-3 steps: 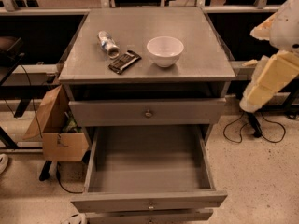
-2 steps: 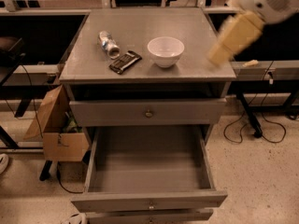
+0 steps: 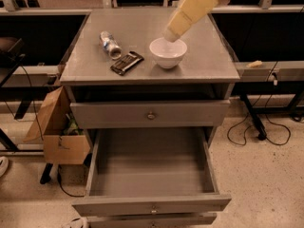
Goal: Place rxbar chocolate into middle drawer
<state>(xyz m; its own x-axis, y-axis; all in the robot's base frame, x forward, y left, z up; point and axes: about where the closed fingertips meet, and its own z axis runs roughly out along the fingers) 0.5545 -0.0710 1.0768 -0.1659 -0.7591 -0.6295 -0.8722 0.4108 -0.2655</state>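
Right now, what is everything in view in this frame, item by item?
cabinet: one, grey, centre
rxbar chocolate: one, black wrapper, on the cabinet top, left of the bowl
can: one, silvery with blue label, lying behind the bar
bowl: one, white, on the cabinet top
top drawer: one, grey, shut, brass knob
middle drawer: one, grey, pulled open
lowest drawer front: one, grey, bottom edge
cardboard box: one, brown, floor left of cabinet
cables: several, black, floor at right
arm: one, cream, reaching in from top right
gripper: one, at the arm's tip, over the bowl's far rim
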